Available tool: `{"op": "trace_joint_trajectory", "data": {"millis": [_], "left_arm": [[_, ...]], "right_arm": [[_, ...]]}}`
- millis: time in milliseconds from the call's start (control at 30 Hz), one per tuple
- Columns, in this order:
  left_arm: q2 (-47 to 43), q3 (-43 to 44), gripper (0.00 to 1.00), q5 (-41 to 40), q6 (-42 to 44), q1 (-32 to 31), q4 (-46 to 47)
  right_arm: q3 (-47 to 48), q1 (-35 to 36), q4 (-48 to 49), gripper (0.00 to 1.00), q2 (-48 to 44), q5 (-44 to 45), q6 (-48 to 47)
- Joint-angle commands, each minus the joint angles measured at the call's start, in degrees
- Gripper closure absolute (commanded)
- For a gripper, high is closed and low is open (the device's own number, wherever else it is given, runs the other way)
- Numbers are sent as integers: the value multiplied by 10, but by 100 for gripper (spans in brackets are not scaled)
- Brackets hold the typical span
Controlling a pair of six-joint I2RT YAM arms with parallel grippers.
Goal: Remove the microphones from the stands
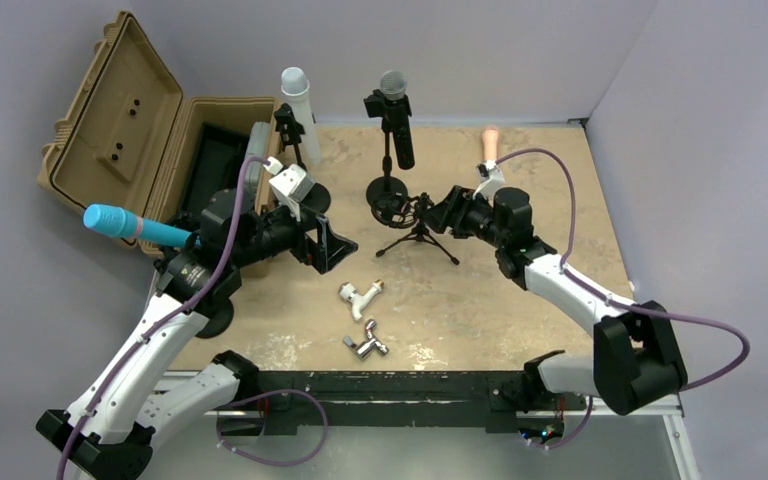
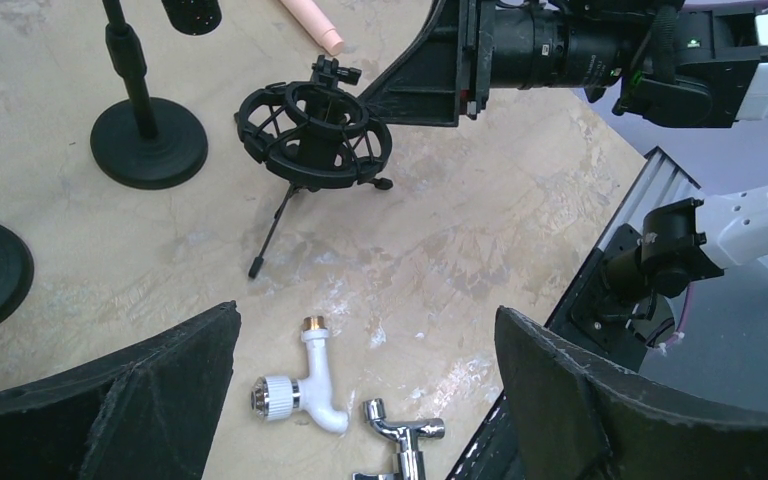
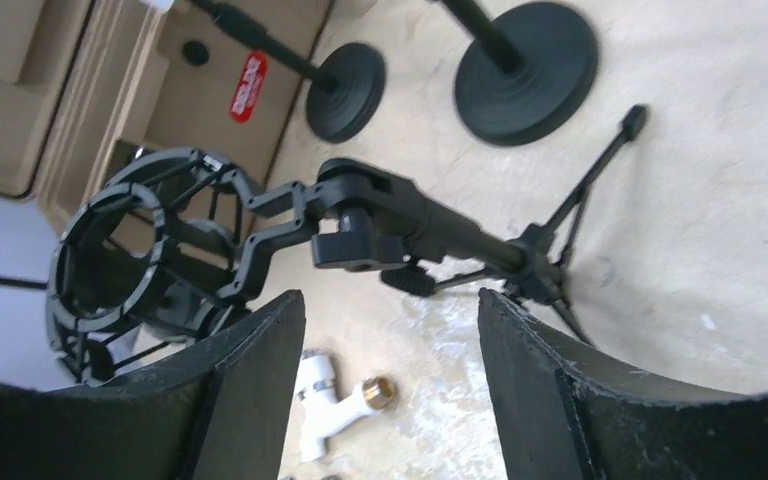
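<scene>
We see a beige marbled tabletop (image 1: 480, 290) between grey walls (image 1: 460, 50). The black microphone (image 1: 397, 120), silver mesh head up, sits seemingly clipped in its round-based stand (image 1: 387, 188) at the back. The left gripper (image 1: 335, 245) and right gripper (image 1: 438, 208) both gape, holding nothing.

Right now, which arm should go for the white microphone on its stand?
Left, probably. The white microphone stands on the left side, beyond the open left gripper; the right gripper sits farther off, by the empty shock mount.
</scene>
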Motion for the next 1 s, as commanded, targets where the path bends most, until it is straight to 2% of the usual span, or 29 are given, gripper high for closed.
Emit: {"op": "trace_joint_trajectory", "data": {"millis": [0,67,167,233,333,367,500,633,700,833,967], "left_arm": [[1,26,5,6,5,-6,9],[1,25,5,3,6,-6,9],[2,25,5,-1,7,-6,7],[3,26,5,1,7,-5,8],[6,25,5,3,6,-7,8],[7,25,5,5,6,-7,8],[10,25,5,6,5,-7,9],[11,25,5,0,7,-8,7],[11,25,5,1,7,-8,7],[12,25,5,-1,8,-8,6],[13,25,5,0,8,-8,6]], "right_arm": [[-4,-3,-25,40,-13,112,-53],[-7,-3,-30,49,-2,141,-64],[-10,-3,-43,50,11,173,-74],[-13,-3,-48,48,18,178,-78],[-18,-3,-45,33,34,153,-102],[-19,-3,-33,32,50,137,-113],[-16,-1,-3,32,120,105,-137],[8,12,-6,34,154,129,-143],[20,23,-16,38,162,152,-139],[24,25,-23,59,183,166,-129],[29,25,-36,70,188,191,-114]]}}
